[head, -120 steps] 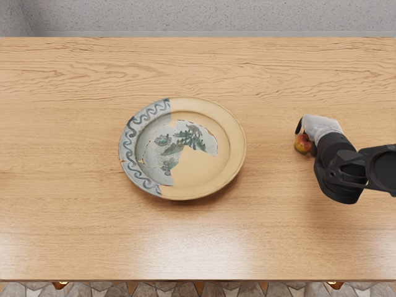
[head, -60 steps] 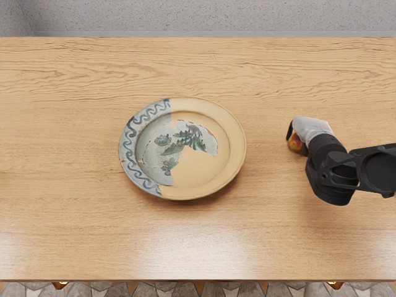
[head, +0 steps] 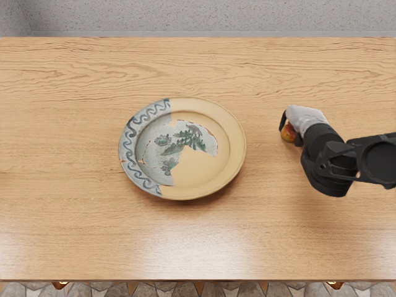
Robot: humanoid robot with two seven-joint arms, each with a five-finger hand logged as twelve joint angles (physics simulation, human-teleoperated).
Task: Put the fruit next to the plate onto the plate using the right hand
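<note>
A round plate (head: pixel 230 145), tan with a blue-green leaf pattern on its left half, lies at the middle of the wooden table. To its right my right hand (head: pixel 294 125) is shut on a small red-yellow fruit (head: pixel 288 133), of which only a sliver shows under the white fingers. The hand and fruit are a short way right of the plate's rim, apart from it. The dark forearm (head: pixel 346 164) comes in from the right edge. The left arm is out of view.
The wooden table (head: pixel 74 204) fills the view, its front edge near the bottom and a grey wall along the back.
The right hand has moved left and slightly toward the back of the table with the fruit in it, closing the gap to the plate. The plate has stayed put.
</note>
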